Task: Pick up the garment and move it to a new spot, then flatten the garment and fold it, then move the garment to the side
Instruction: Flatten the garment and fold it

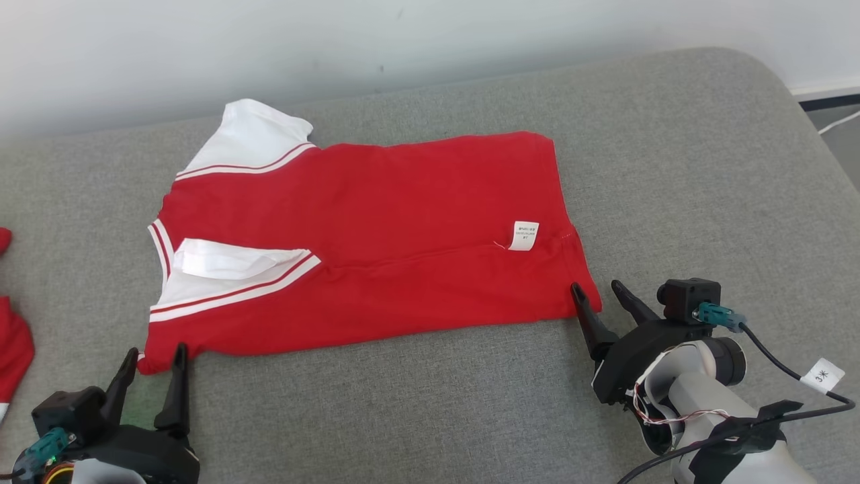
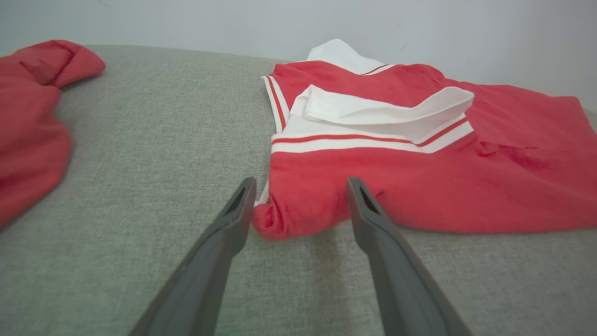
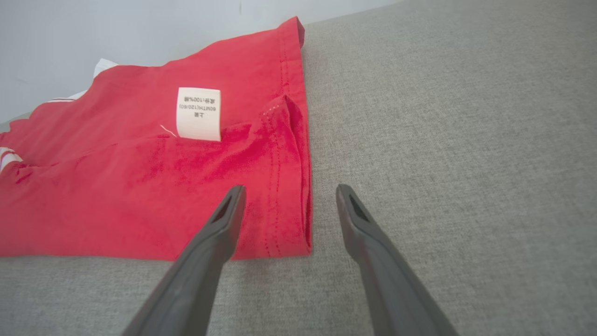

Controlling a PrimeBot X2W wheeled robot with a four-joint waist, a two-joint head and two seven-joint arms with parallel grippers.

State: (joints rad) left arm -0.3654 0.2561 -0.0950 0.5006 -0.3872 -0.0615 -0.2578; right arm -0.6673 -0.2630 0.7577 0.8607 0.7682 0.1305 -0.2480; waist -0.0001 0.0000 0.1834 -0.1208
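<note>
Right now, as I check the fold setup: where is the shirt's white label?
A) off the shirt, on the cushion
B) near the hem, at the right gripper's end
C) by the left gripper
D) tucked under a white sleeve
B: the label lies on the red shirt close to the hem, just beyond the open right gripper and far from the left gripper.

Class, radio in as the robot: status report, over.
Left gripper, right gripper open, at near corners. Red shirt with white striped sleeves flat on grey cushion, unheld. Second red cloth far left, clear.
</note>
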